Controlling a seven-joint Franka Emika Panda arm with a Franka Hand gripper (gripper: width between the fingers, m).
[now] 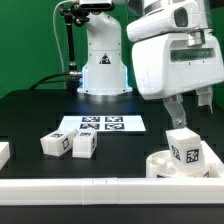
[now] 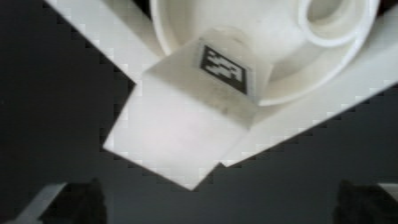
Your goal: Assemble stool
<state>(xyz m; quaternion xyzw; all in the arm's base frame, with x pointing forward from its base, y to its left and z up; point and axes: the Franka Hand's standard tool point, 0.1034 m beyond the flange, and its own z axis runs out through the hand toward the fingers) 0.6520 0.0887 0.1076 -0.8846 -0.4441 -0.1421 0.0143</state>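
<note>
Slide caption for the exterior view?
Open gripper hovers above a stool leg at the round seat; two more legs lie near the marker board.

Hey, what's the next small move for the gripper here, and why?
Probably lower the gripper toward the leg standing at the seat. The jaws are open and empty, and the gripper hangs just above that leg, so descending until the fingers straddle it would likely set up a grasp.
</note>
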